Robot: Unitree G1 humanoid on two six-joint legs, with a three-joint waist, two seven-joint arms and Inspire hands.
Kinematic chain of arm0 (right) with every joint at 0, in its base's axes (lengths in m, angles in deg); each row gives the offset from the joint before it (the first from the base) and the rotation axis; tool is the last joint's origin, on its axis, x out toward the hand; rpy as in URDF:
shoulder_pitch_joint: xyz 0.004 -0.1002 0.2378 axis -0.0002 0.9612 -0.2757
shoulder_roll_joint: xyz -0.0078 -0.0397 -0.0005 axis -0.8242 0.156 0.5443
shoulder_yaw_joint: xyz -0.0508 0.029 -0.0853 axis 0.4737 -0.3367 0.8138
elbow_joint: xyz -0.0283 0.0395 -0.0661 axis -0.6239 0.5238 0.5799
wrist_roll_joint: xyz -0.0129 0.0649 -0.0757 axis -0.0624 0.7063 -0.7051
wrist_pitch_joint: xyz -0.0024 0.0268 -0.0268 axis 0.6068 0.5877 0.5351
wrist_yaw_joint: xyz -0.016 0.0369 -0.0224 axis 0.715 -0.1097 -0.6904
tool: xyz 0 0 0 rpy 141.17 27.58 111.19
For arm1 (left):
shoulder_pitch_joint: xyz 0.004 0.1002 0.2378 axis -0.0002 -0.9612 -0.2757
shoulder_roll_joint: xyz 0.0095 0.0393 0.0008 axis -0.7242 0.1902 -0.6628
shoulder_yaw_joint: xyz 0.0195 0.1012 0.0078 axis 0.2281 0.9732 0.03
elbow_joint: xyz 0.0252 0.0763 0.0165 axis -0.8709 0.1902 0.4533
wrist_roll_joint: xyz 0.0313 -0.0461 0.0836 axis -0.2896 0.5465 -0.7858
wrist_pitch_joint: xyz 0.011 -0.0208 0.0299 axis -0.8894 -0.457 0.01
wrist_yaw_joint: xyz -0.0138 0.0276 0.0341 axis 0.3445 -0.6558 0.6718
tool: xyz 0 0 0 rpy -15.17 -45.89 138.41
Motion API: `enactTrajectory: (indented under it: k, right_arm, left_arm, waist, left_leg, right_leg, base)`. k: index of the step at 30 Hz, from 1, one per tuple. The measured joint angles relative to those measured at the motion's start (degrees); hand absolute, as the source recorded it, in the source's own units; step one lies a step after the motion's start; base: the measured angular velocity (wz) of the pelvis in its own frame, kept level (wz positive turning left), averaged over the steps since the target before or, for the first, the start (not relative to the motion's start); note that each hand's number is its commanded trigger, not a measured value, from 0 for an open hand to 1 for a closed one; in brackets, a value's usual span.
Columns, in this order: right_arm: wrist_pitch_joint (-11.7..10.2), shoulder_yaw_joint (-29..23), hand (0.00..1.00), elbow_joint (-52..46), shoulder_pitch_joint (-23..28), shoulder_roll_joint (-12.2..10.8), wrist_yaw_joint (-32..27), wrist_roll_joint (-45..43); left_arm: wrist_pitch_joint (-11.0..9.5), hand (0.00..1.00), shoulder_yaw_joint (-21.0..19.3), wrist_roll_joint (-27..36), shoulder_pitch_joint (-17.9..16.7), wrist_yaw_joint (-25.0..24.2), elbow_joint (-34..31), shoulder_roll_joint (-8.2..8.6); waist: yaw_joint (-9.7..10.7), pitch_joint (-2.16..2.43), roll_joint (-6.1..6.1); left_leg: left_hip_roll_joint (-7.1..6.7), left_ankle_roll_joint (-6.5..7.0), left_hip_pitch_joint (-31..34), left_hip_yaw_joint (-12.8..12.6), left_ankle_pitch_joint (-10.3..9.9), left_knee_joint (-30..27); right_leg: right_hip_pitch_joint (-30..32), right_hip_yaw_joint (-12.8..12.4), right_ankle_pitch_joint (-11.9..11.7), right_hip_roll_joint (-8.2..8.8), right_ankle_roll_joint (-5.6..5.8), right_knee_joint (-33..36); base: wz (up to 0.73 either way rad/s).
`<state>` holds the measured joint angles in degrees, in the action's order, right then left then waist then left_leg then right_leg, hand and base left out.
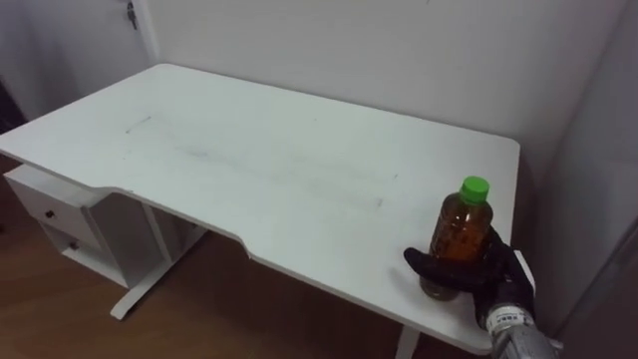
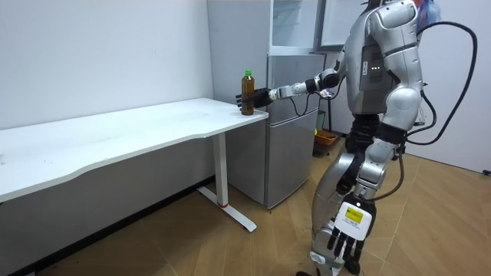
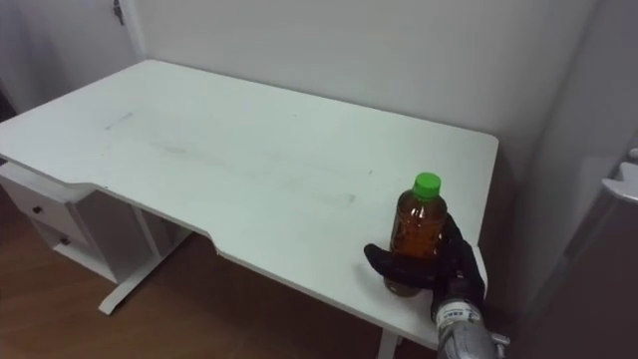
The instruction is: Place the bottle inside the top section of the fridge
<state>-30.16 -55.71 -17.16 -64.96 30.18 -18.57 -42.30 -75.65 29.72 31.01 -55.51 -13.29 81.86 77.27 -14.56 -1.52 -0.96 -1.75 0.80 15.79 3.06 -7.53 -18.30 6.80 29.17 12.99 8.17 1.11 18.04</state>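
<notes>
We are about to grasp the green-capped bottle (image 1: 462, 231) at the right corner of the white desk (image 1: 249, 150), our right hand (image 1: 498, 271) open round it and our left hand (image 2: 347, 239) hanging relaxed; next, likely, lifting it toward the fridge (image 2: 288, 130).

Glossy clear plastic bottle (image 1: 462, 231), smooth matt desk (image 1: 249, 160), wood-grain floor (image 1: 199, 309), matt black right robot hand (image 1: 500, 269)

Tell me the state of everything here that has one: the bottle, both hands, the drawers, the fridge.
bottle: upright on the desk near its right edge, green cap on.
right hand: open round the bottle.
left hand: hanging at the robot's side, fingers relaxed, holding nothing.
drawers: shut.
fridge: lower door shut; upper door hard to tell.
</notes>
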Motion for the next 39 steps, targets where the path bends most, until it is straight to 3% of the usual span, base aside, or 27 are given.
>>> enactTrajectory:
  k: [29,31,35,39]
  right_arm:
    - [0.13,0.47,1.00,1.64,-0.07,0.35,-2.67,-0.40]
    - [1.23,0.47,1.00,0.69,-0.10,0.35,-2.73,0.04]
    - [2.78,1.61,1.00,-2.96,-0.10,0.38,-2.72,0.16]
    - [3.64,1.87,1.00,-10.14,-0.10,1.02,-2.66,0.14]
  left_arm:
    - [-1.37,0.00,-0.07,2.13,-0.09,0.33,1.18,-0.08]
    - [-1.36,0.00,-0.23,2.06,-0.15,0.32,1.21,-0.13]
    - [-1.79,0.00,-0.30,2.12,-0.52,0.45,1.23,-0.11]
    - [-2.45,0.00,-1.40,2.11,-1.66,1.34,0.80,-0.26]
  waist:
    - [-1.13,-0.38,-0.75]
    - [-2.03,-0.07,-1.26]
    - [-2.40,-0.02,-1.67]
    - [-0.82,0.14,-2.75]
  left_leg:
    - [0.10,-0.08,-0.77,-0.97,0.06,1.14]
    - [0.21,-0.08,-0.74,-1.68,0.08,1.51]
    - [0.25,-0.02,-1.27,-2.54,0.16,2.32]
    - [0.13,0.07,-1.59,-2.70,0.22,2.72]
  right_leg:
    - [0.35,-0.88,0.25,0.33,-0.03,0.26]
    - [1.07,-1.84,0.25,0.28,-0.05,0.62]
    - [1.37,-2.44,0.13,0.37,-0.04,0.78]
    - [1.00,-2.47,0.10,0.54,0.07,0.58]
  base:
    - [-0.01]
    - [-0.14]
    - [-0.14]
    - [0.02]
